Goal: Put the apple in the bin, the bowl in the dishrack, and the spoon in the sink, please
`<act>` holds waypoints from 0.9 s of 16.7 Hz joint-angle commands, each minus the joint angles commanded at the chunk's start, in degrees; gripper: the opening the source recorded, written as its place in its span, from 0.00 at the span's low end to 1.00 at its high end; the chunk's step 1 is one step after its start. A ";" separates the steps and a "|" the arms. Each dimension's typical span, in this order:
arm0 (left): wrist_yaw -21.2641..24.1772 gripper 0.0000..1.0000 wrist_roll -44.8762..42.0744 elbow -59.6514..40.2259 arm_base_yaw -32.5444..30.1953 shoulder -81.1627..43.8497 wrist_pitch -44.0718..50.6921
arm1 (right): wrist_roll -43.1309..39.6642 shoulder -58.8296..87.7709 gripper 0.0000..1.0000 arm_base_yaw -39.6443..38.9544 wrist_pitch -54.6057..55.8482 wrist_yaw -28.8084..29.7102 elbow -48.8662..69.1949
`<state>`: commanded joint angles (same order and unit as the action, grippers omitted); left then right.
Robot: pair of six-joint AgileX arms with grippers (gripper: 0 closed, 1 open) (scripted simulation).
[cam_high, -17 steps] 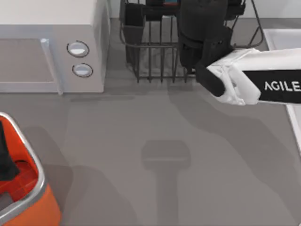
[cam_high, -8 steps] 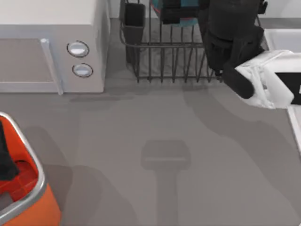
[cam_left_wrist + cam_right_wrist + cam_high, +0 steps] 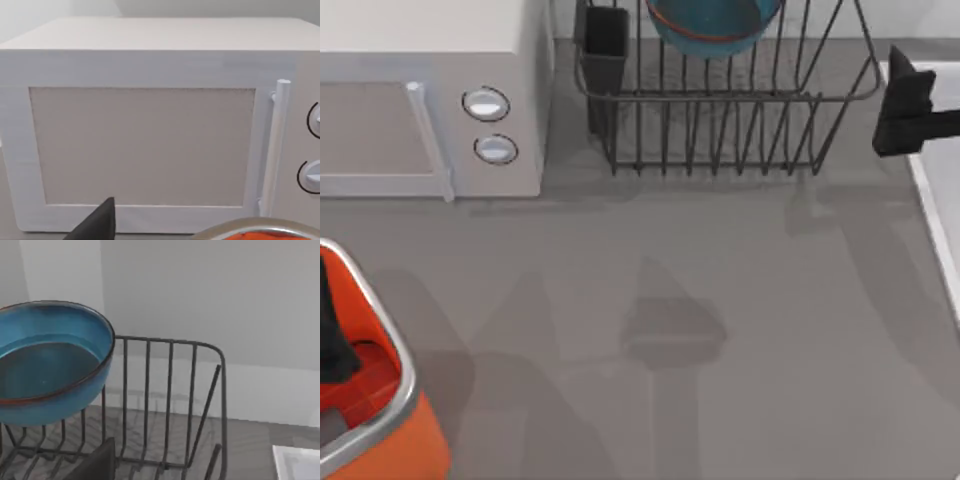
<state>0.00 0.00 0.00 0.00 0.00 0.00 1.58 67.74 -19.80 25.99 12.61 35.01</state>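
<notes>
The blue bowl (image 3: 710, 25) with its reddish rim rests tilted inside the dark wire dishrack (image 3: 720, 130) at the back; the right wrist view has the bowl (image 3: 50, 365) leaning on the dishrack (image 3: 170, 390) bars. My right gripper (image 3: 910, 110) hangs at the right edge, just right of the rack and over the sink's pale rim (image 3: 932, 210), apart from the bowl. My left gripper (image 3: 332, 335) hangs over the orange bin (image 3: 415, 445) at the front left. A red rounded shape (image 3: 368, 378) inside the bin looks like the apple. The spoon is out of view.
A white microwave (image 3: 430, 90) with two round knobs stands at the back left, next to the rack; it faces the left wrist camera as the microwave (image 3: 145, 145) above the bin's silver rim (image 3: 250, 227). The sink's corner (image 3: 297, 462) lies beside the rack.
My right arm has drawn away from above the dishrack to the right edge, leaving the bowl uncovered in the rack. The left arm has not moved.
</notes>
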 joint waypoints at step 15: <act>0.00 1.00 0.00 0.00 0.00 0.00 0.00 | -1.58 -67.67 1.00 19.78 -25.96 -12.61 -34.98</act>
<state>0.00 0.00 0.00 0.00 0.00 0.00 0.00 0.07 -0.03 0.03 0.00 0.03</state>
